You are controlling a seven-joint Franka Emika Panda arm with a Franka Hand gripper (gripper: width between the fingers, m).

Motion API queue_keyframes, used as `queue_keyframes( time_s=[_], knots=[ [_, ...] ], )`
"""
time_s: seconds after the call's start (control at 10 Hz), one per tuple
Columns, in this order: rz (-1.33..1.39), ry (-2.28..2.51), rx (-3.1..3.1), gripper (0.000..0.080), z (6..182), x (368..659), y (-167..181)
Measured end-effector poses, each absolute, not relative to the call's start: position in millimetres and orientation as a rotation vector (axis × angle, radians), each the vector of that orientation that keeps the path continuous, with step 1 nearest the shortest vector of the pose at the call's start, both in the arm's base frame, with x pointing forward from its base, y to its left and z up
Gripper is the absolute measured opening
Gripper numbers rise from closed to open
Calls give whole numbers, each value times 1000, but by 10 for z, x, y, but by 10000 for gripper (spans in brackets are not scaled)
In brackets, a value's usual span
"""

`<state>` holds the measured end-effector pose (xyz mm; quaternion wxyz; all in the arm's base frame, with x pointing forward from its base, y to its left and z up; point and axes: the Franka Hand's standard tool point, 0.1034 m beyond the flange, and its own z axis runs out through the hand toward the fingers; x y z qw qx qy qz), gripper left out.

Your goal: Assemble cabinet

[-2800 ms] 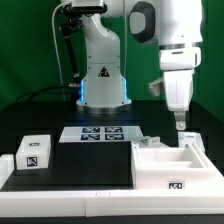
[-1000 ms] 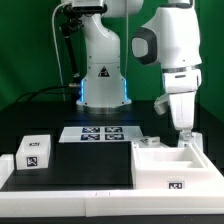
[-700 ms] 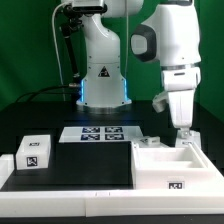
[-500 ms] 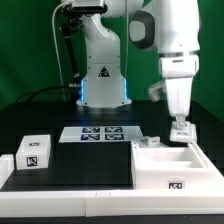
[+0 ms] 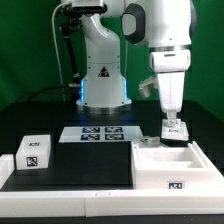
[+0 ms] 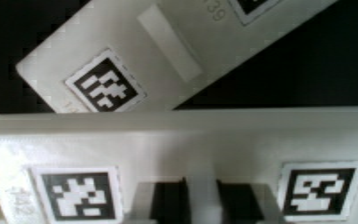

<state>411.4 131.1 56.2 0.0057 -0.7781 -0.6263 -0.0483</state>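
Observation:
My gripper (image 5: 172, 126) hangs just above the back edge of the open white cabinet shell (image 5: 168, 165) at the exterior view's right. It is shut on a small white tagged cabinet part (image 5: 172, 130). In the wrist view the black fingers (image 6: 163, 202) of the gripper (image 6: 202, 198) pinch a thin white rib of that part (image 6: 176, 150), which carries a tag on each side. Beyond it a second white tagged panel (image 6: 131, 60) lies slanted on the black surface. A white tagged block (image 5: 35, 152) sits at the exterior view's left.
The marker board (image 5: 100, 134) lies flat on the black table in front of the robot's base (image 5: 103, 85). A white ledge (image 5: 70, 195) runs along the front edge. A green wall stands behind.
The arm has swung toward the exterior view's left and turned at the wrist. A white tagged part now shows at the fingers, where earlier the bare fingertips were down at the shell's back edge.

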Motion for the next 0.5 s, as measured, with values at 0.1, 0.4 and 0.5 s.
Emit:
queue_keyframes(
  time_s=[0.1,0.4,0.5],
  knots=[
    [-149,-1972,-2426,68,554,4118,1301],
    [-150,-2048,-2371,68,581,4283,1291],
    [-151,-2047,-2372,68,580,4307,1293]
  ],
)
